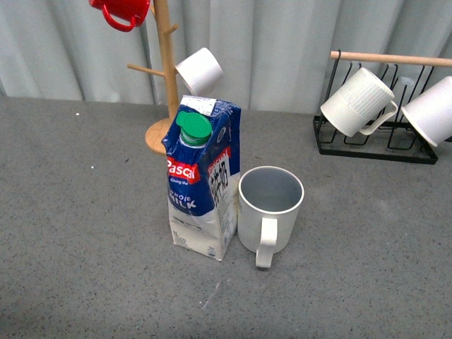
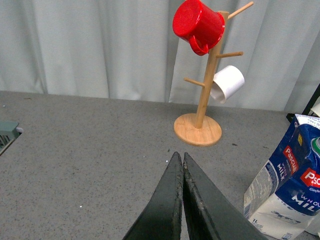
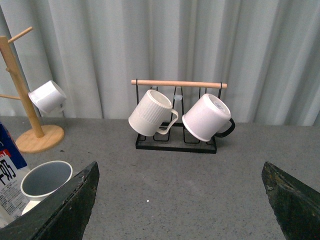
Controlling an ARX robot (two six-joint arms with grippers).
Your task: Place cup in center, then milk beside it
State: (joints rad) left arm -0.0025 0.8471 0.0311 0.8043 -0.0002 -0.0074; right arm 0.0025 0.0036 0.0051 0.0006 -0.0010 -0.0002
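The cup [image 1: 270, 209], a cream-white mug with a grey-blue inside, stands upright in the middle of the grey table, its loop handle turned toward the front edge. Touching or nearly touching its left side stands the milk [image 1: 204, 185], a taller blue and white carton with a green cap. Neither arm shows in the front view. In the left wrist view my left gripper [image 2: 181, 156] is shut and empty above bare table, with the milk [image 2: 287, 190] off to one side. My right gripper [image 3: 180, 167] is wide open with nothing in it; the cup [image 3: 46, 179] and milk [image 3: 7, 172] lie beyond one finger.
A wooden mug tree [image 1: 167, 78] behind the milk holds a red mug [image 1: 121, 10] and a small smooth white cup [image 1: 200, 70]. At the back right, a black wire rack [image 1: 374, 147] carries a ribbed white mug [image 1: 357, 102] and another white mug [image 1: 432, 111]. A grey curtain closes the back.
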